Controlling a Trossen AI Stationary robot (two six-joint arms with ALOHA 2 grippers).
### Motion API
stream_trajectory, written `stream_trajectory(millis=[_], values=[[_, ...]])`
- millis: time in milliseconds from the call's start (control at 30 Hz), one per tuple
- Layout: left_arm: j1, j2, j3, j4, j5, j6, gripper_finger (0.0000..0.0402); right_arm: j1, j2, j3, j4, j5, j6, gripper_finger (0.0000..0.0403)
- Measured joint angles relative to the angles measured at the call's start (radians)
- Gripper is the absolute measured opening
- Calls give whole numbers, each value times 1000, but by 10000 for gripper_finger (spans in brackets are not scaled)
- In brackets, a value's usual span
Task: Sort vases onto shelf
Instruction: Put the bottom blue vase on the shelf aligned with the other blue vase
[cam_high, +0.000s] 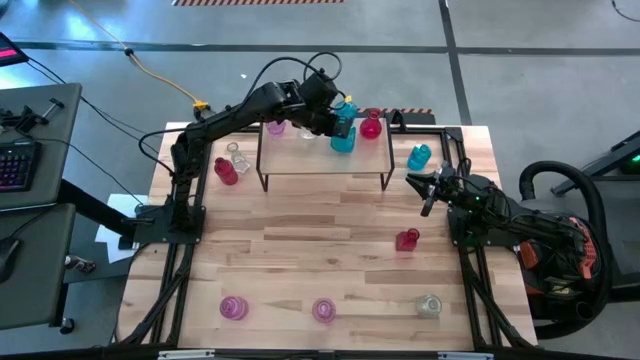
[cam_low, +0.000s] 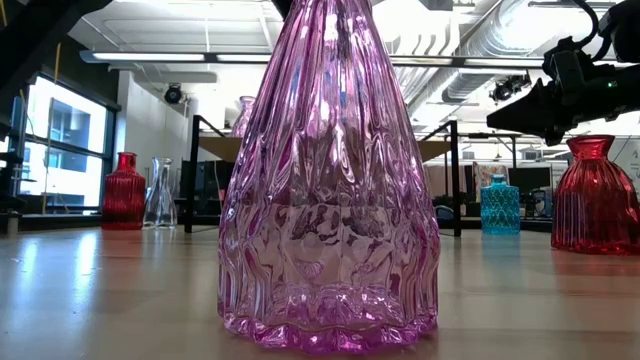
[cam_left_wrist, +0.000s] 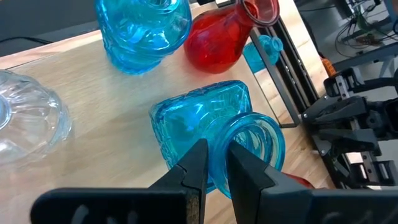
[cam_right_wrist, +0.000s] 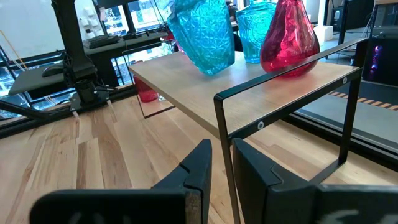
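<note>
My arms are dark, jointed and matte black, trailing black cables; each end effector (cam_left_wrist: 214, 165) carries two flat, tapered black fingers (cam_right_wrist: 196, 165)

Teal-blue vase (cam_left_wrist: 205, 134) w/ diamond-cut texture, red vase (cam_left_wrist: 219, 38) smooth-ribbed, clear vase (cam_left_wrist: 28, 121) fluted, pink vase (cam_low: 328, 190) w/ vertical ribs; shelf (cam_right_wrist: 205, 84) light wood, black legs

Bright, even indoor light from ceiling strip lamps (cam_low: 150, 57) in low view, plus daylight thru a window (cam_low: 60, 140) at left. Pink vase (cam_low: 328, 180) close to lens, glints on ribbed glass. Soft short shadows under shelf (cam_high: 325, 160). Wrist views' edges slightly bent.
</note>
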Motion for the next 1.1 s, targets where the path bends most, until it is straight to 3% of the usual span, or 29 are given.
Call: stream_trajectory(millis=[1100], values=[[4,0,-1,52,18,17,35,0,0,0,0,0,0,48]])
